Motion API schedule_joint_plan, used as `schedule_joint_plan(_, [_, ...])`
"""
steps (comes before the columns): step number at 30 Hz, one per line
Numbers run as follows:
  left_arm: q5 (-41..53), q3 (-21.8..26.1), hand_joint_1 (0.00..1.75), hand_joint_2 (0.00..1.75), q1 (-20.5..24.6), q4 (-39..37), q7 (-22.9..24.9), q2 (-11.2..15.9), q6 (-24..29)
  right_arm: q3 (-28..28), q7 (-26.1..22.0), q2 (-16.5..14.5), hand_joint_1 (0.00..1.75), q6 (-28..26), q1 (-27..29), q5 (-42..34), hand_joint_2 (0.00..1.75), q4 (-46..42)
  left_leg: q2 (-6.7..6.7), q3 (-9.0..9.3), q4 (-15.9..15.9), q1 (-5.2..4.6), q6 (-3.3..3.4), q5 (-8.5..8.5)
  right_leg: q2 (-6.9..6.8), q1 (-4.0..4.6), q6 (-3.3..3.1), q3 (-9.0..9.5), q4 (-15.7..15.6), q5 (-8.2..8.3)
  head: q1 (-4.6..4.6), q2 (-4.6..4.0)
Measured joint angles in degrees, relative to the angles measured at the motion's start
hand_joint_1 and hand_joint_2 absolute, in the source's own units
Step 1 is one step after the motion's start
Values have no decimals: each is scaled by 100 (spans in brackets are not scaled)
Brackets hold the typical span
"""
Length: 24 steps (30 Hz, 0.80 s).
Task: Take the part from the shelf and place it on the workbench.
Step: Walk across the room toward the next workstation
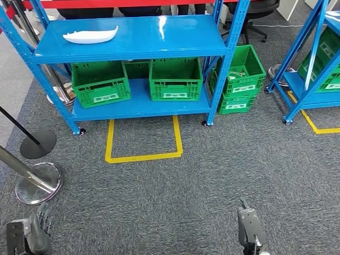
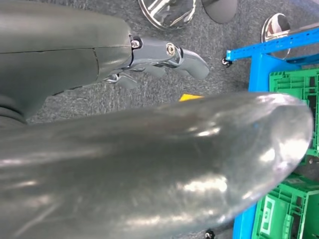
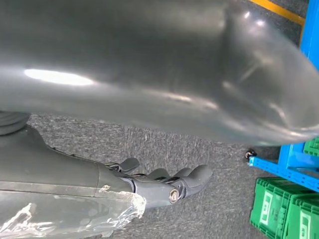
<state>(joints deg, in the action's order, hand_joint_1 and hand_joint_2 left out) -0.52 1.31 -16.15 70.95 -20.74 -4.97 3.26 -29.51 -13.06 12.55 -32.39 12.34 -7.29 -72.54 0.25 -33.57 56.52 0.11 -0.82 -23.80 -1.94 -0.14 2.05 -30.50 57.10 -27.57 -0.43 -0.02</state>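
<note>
On the top shelf: we see the white part (image 1: 90, 35) lying flat on the blue shelf (image 1: 132, 37), toward its left end.
Part axis: we read its long axis as running along the shelf's length, with the tapered tip pointing right.
Lower shelf: we find two green crates (image 1: 101, 82) (image 1: 175, 78) side by side; we cannot tell their contents.
Floor crates: stacked green crates (image 1: 239, 79) stand just right of the shelf; the top one holds pale items we cannot identify.
Left hand (image 1: 34, 229): we see it hanging low, fingers (image 2: 188, 59) extended and loosely apart, holding nothing.
Right hand (image 1: 249, 226): we see it low as well, fingers (image 3: 188, 177) nearly straight, holding nothing.
Floor marking: a yellow tape outline (image 1: 142, 154) lies before the shelf.
</note>
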Motion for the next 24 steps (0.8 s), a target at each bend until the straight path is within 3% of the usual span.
schedule_joint_plan(2, [6, -1, 0, 0, 17, -31, -11, -2, 17, -3, -4, 0, 0, -8, -2, -11, 0, 8, 0, -4, 13, -11, 23, -10, -1, -12, 28, 20, -13, 9, -1, 0])
schedule_joint_plan(5, [18, -3, 0, 0, 18, -47, -25, -3, 45, -7, 0, 0, 0, -26, -2, -57, 0, 6, -3, -2, -15, -33, 130, -3, -10, -41, 127, 82, -71, 41, -7, 0])
schedule_joint_plan(7, [19, -5, 0, 0, 17, -51, -37, -8, 52, -10, -2, 1, 0, -37, -3, -76, 0, 2, -7, 64, -148, 0, 178, 63, 46, -37, 159, 28, 30, -34, 1, 0])
schedule_joint_plan(8, [19, -6, 0, 0, 21, -55, -41, -13, 52, -14, -4, 2, 0, -39, -3, -80, 0, 2, -8, 98, -207, 22, 193, 91, 94, -37, 168, -69, 238, -155, 11, 0])
schedule_joint_plan(11, [19, -4, 0, 0, 28, -72, -44, -19, 54, -27, -3, 2, 0, -42, 18, -87, 0, 5, -22, 121, -234, 46, 196, 100, 182, -64, 205, -632, 1356, -653, 29, 0])
schedule_joint_plan(12, [19, -4, 0, 0, 26, -80, -44, -19, 54, -29, -1, 3, 0, -42, 32, -88, 0, 6, -35, 124, -231, 55, 179, 96, 183, -79, 224, -758, 1572, -687, 28, 0])
schedule_joint_plan(13, [19, -5, 0, 0, 25, -90, -44, -22, 55, -31, -1, 3, 0, -42, 44, -88, 0, 7, -53, 128, -223, 73, 150, 91, 183, -96, 247, -771, 1553, -599, 28, 0])
schedule_joint_plan(14, [19, -6, 0, 0, 24, -100, -44, -27, 55, -34, -1, 3, 0, -42, 52, -88, 0, 7, -74, 132, -201, 100, 109, 79, 183, -121, 275, -661, 1295, -408, 29, 0])
schedule_joint_plan(16, [19, -6, 0, 0, 26, -114, -44, -28, 56, -40, 2, 0, 0, -41, 53, -90, 0, 10, -111, 121, -111, 141, -4, 28, 221, -176, 363, -296, 525, -61, 40, 0])
schedule_joint_plan(18, [19, -2, 0, 0, 25, -121, -46, -18, 58, -46, 2, -5, 0, -42, 49, -92, 0, 9, -138, 88, -19, 134, -101, -18, 277, -201, 312, -109, 192, 10, 52, 0])
schedule_joint_plan(21, [20, -8, 0, 0, 21, -127, -49, -18, 61, -50, 4, -7, 0, -45, 59, -91, 0, 6, -144, 59, 3, 139, -177, -23, 285, -182, 93, -137, 251, -20, 28, 0])
schedule_joint_plan(23, [21, -16, 0, 0, 23, -129, -50, -19, 69, -50, 5, -7, 0, -52, 59, -85, 0, 3, -112, -63, 269, 147, -206, -192, 275, -172, 8, -137, 250, -21, 17, 0])
schedule_joint_plan(24, [21, -20, 0, 0, 25, -130, -51, -18, 74, -49, 6, -7, 0, -57, 60, -82, 0, 3, -96, -214, 583, 140, -209, -359, 266, -164, -19, -133, 246, -24, 8, 0])
